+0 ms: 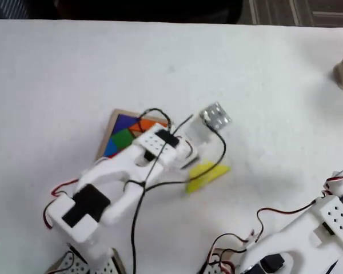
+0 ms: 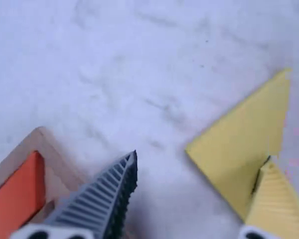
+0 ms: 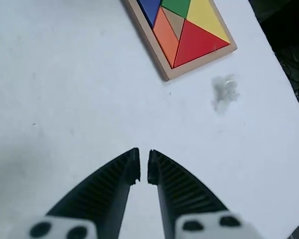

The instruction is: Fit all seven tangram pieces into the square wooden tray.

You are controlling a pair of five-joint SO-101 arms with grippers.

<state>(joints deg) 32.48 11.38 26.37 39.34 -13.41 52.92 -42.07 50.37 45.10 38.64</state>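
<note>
White left arm over tray — tool agape

Left arm lies across right part of tray, blocking approach there. Yellow piece sits just right of it. Surface beyond & left of tray gives room.

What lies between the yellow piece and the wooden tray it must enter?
Nothing visible does. In the left wrist view bare table lies between the yellow piece and the tray corner, with the open left gripper over that gap. In the high view the arm covers part of the tray, so its free slot cannot be judged.
</note>
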